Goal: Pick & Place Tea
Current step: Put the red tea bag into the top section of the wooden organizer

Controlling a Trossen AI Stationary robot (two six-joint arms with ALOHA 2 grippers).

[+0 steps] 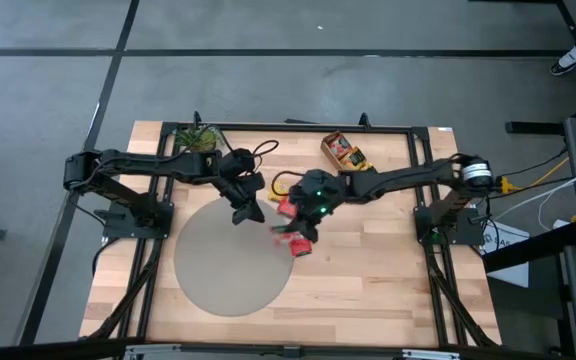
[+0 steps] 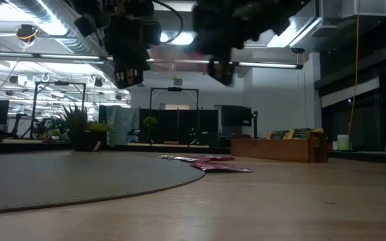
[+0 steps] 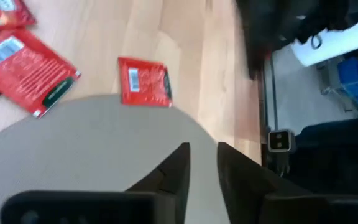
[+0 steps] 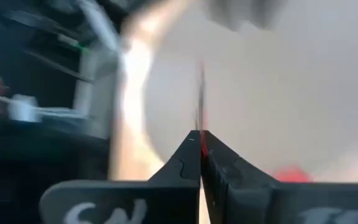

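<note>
1. Now right gripper [image 4: 201, 144] pinched shut on red tea sachet [image 4: 200, 93], lifted edge-on above table [image 1: 388, 280] middle for carrying.
2. Left gripper [image 3: 202, 155] slightly parted, empty, over grey mat [image 1: 218, 265].
3. Remaining sachets [image 1: 293, 240] lying near mat's right rim; wooden tray [image 1: 345, 152] by far edge.

Wooden worktop [image 1: 368, 290]: round grey mat [image 1: 218, 270], red tea sachets [image 1: 298, 245] beside mat edge, wooden tray [image 1: 345, 152] and potted plant [image 1: 198, 137] at back.
</note>
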